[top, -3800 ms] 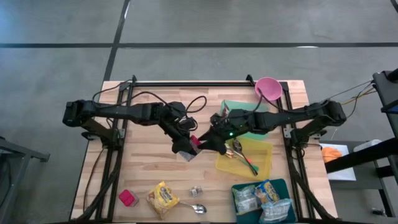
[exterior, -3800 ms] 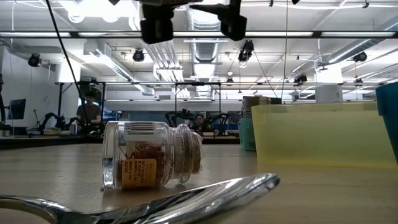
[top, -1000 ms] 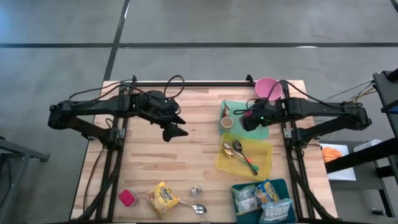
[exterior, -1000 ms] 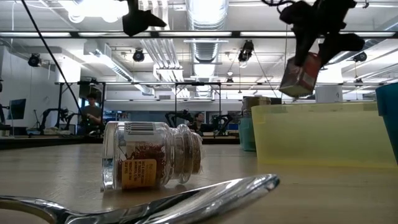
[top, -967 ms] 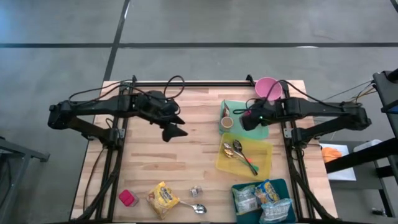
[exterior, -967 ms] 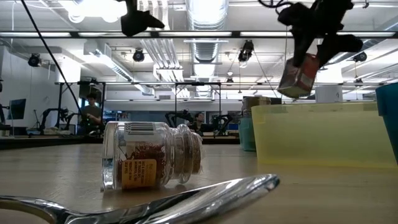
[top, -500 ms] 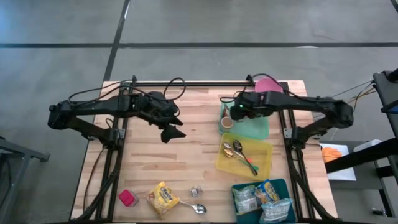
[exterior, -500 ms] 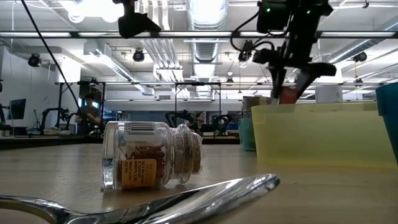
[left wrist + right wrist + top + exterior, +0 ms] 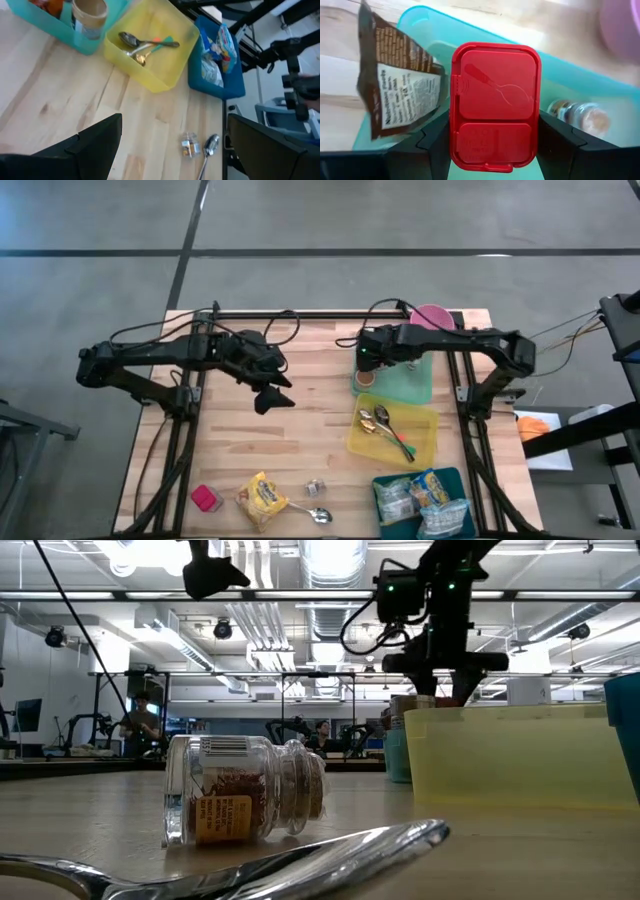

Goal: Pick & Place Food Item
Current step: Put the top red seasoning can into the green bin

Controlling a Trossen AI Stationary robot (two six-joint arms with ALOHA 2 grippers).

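- Since a second ago the right arm has swung left, bringing the red-lidded container low over the tray; the left arm has barely shifted.
- High view: the right gripper (image 9: 367, 358) sits over the back-left corner of the light green tray (image 9: 418, 385), beside a paper cup (image 9: 365, 377). The left gripper (image 9: 272, 399) hovers over bare wood left of centre. A pink bowl (image 9: 433, 317) stands at the table's back edge. The yellow bin (image 9: 425, 442) holds spoons; the blue bin (image 9: 392, 520) holds snack packets. A yellow packet (image 9: 261, 499), a red cube (image 9: 206, 498) and a small jar (image 9: 314, 487) lie near the front.
- Low view: the right arm (image 9: 440, 620) reaches down behind the yellow bin (image 9: 520, 755); the jar (image 9: 245, 787) lies on its side in front.
- Left wrist view: the left gripper's fingers (image 9: 92, 142) stand wide apart, holding nothing, above the wood.
- Right wrist view: the red-lidded container (image 9: 495, 105) is clamped between the right gripper's fingers (image 9: 425, 145), inside the tray (image 9: 470, 35), next to a brown packet (image 9: 395, 90) and a bottle (image 9: 580, 112).
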